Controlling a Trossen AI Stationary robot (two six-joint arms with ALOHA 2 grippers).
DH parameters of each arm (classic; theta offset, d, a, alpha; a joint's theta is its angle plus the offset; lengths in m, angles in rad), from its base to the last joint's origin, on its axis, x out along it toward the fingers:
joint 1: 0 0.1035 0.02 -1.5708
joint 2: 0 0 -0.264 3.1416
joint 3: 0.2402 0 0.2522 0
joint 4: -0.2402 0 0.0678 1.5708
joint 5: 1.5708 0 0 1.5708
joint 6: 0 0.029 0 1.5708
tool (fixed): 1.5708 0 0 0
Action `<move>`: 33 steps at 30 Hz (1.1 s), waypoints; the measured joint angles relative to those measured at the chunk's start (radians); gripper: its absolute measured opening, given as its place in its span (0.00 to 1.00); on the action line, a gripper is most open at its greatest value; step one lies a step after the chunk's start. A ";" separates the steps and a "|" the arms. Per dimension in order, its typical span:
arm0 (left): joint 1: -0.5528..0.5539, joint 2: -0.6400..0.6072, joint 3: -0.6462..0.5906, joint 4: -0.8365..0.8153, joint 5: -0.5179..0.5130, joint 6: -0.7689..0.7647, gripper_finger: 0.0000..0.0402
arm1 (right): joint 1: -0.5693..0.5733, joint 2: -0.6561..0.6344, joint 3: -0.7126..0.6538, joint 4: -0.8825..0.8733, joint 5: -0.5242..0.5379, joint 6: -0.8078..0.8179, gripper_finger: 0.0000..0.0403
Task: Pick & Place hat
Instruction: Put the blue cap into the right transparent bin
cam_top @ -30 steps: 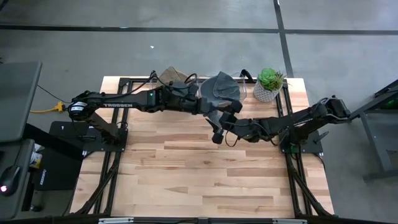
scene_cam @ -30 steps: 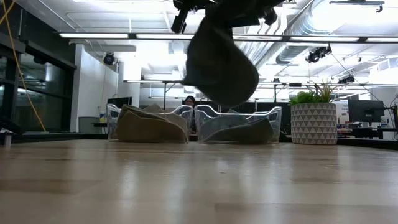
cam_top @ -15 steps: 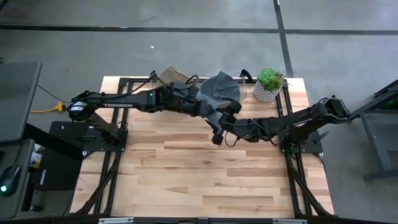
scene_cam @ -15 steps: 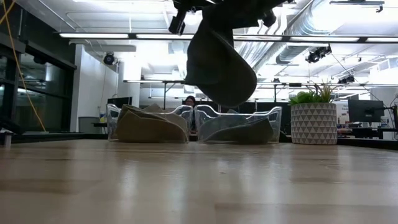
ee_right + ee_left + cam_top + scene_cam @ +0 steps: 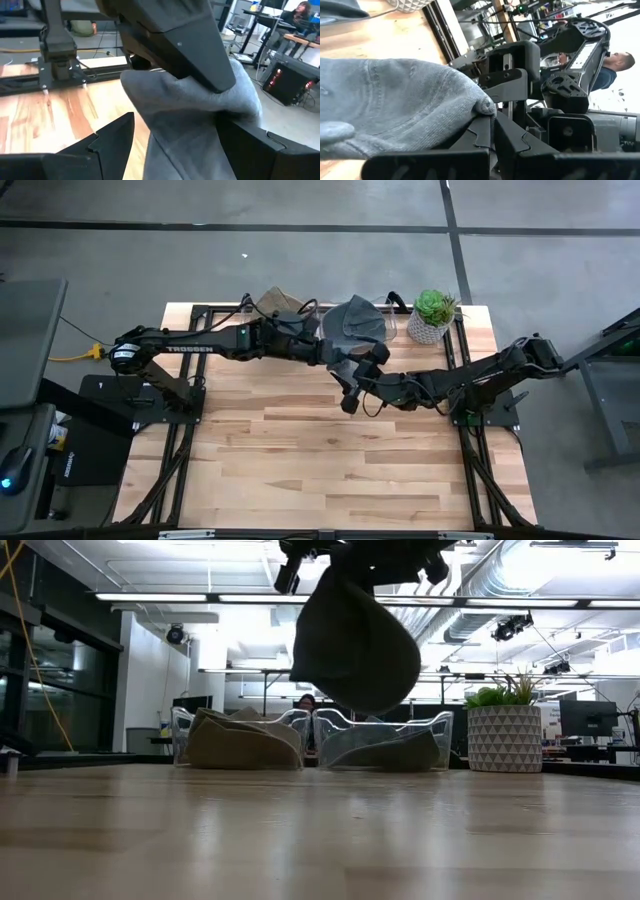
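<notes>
Holding the hat (image 5: 345, 358) pinched shut by its edge above the desk (image 5: 300, 460), the left tool (image 5: 338, 360) should stay clamped until the right tool (image 5: 165, 145), jaws spread wide around the hanging cloth, closes squarely on it.

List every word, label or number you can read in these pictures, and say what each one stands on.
"TROSSEN": white letters along the left arm, read in the high view.
No print shows on the hat, the clear bins or the plant pot.
Screens in the room behind the table are too small to read.
</notes>
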 joint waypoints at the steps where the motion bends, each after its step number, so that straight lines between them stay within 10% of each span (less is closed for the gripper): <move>1: 0.000 0.000 0.000 0.006 -0.002 -0.001 0.00 | 0.000 0.000 0.000 0.000 0.005 0.012 0.68; 15: 0.000 0.001 0.076 -0.013 0.023 0.029 0.00 | 0.083 -0.043 0.000 -0.050 0.157 0.031 0.68; 33: 0.000 0.145 0.321 -0.018 -0.057 0.129 0.00 | 0.222 -0.051 0.000 0.104 0.561 -0.403 0.68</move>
